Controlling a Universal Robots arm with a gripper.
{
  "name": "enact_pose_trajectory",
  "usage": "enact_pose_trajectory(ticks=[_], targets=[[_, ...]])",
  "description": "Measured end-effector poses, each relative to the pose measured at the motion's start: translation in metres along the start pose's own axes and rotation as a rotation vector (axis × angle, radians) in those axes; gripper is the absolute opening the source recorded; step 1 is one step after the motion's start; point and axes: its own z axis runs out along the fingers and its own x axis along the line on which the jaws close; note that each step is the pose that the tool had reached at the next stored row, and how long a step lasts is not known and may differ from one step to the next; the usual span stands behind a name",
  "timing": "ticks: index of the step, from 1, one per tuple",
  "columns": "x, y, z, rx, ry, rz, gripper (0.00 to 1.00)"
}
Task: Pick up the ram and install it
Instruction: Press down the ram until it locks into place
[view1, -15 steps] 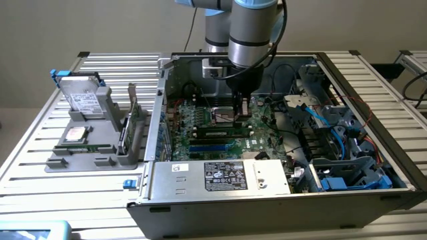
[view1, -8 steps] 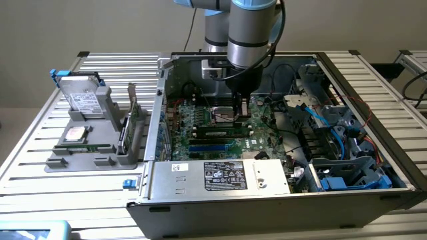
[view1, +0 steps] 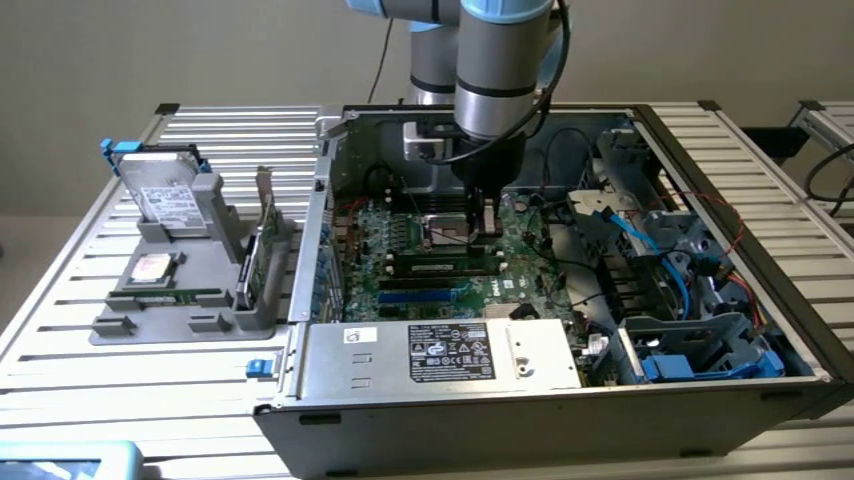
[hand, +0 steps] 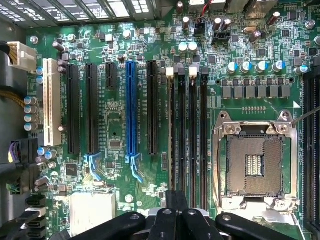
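The ram (view1: 447, 267) lay seated in a black memory slot on the motherboard (view1: 400, 255), inside the open computer case (view1: 561, 420), just in front of the CPU socket (view1: 447, 232). A blue slot ran parallel on its near side. In the wrist view the memory slots (hand: 187, 135) stood between the long black expansion slots (hand: 152, 107) and the CPU socket (hand: 252, 165); I could not tell from there which slot was filled.

The gripper (view1: 483, 215) hung above the socket, close behind the ram, jaws together and holding nothing. Its black fingers (hand: 175, 220) showed at the wrist view's edge.

Power supply (view1: 441, 352) sat toward the case front. Blue cables (view1: 661, 250) and drive bays (view1: 694, 345) crowded the exterior view's right. Outside, on the exterior view's left, a grey fixture (view1: 180, 290) held a hard drive (view1: 167, 195) upright and a green expansion card (view1: 267, 240) on edge.
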Motion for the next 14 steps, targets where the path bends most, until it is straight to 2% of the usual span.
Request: enact_pose_trajectory(ticks=[14], targets=[[-0.0002,0.0007,0.0027,-0.0001,0.0002,0.001,0.11]])
